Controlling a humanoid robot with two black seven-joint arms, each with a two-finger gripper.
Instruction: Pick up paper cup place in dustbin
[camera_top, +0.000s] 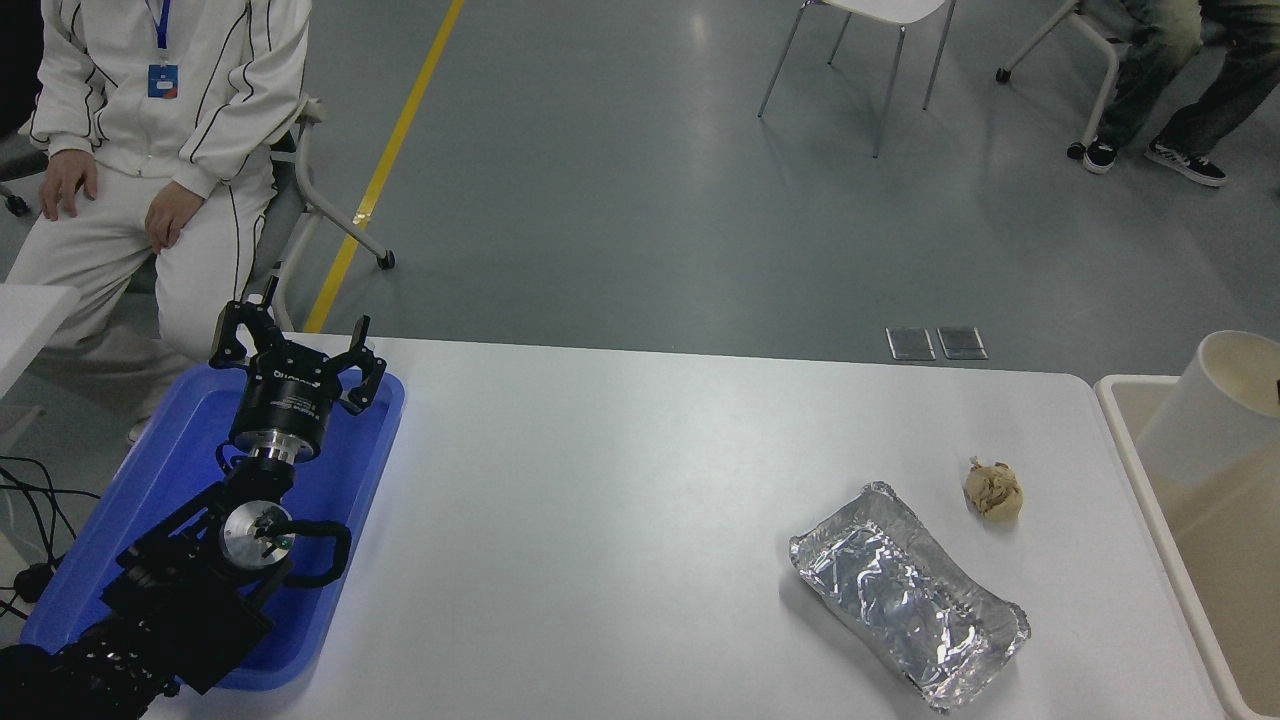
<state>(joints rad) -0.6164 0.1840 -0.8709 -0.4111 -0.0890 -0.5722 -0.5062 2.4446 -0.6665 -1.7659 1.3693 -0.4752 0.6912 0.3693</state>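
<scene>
The cream-white paper cup (1212, 408) hangs tilted in the air at the far right, above the far left corner of the beige dustbin (1232, 570). Its open mouth faces up and right. Only a dark sliver of my right gripper (1277, 390) shows at the picture's right edge, at the cup's rim, holding the cup. The rest of the right arm is out of view. My left gripper (297, 350) is open and parked over the blue tray at the lower left.
A crumpled foil tray (905, 595) and a brown paper ball (993, 490) lie on the white table (620, 480) left of the dustbin. The blue plastic tray (340, 480) lies at the left edge. A person in white sits beyond the table's far left corner.
</scene>
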